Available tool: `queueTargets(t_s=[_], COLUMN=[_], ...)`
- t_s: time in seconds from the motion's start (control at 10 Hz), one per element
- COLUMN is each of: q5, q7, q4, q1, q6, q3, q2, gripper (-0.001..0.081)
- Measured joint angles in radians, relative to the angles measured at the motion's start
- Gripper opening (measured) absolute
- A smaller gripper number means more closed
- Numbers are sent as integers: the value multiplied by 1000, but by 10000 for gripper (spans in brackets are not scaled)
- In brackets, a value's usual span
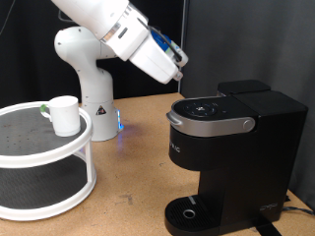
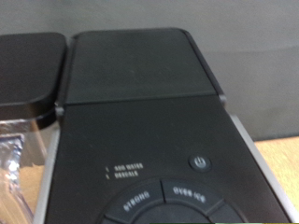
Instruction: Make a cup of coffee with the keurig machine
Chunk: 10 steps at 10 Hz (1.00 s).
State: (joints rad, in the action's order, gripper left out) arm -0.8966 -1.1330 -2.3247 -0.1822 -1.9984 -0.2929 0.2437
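Note:
The keurig machine stands at the exterior view's right, black, with a silver arched handle and a round drip tray at its base. Its lid looks closed. The cup, a small white mug with a green bit at its side, stands on the top tier of a white round rack at the left. My gripper hangs just above the machine's brew head; its fingers do not show clearly. The wrist view is filled by the machine's top with its power button and brew buttons.
The white robot base stands at the back on the wooden table. The two-tier rack takes the left side. A dark curtain closes the background. Bare table lies between the rack and the machine.

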Motion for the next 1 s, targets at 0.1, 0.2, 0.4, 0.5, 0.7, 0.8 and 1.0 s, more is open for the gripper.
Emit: queueTargets(t_s=[0.1, 0.2, 0.4, 0.5, 0.7, 0.8, 1.0], q5=[7, 28, 83, 100, 110, 124, 159], q7=[16, 29, 53, 59, 59, 54, 37], q4=[-17, -37, -72, -82, -89, -88, -88], q1=[4, 14, 47, 66, 97, 110, 136], q6=[-7, -7, 26, 41, 97, 141, 190], q3=[-1, -3, -16, -24, -53, -73, -104], q2=[7, 23, 71, 96, 142, 162, 205], gripper=[0, 0, 0, 0, 0, 0, 0])
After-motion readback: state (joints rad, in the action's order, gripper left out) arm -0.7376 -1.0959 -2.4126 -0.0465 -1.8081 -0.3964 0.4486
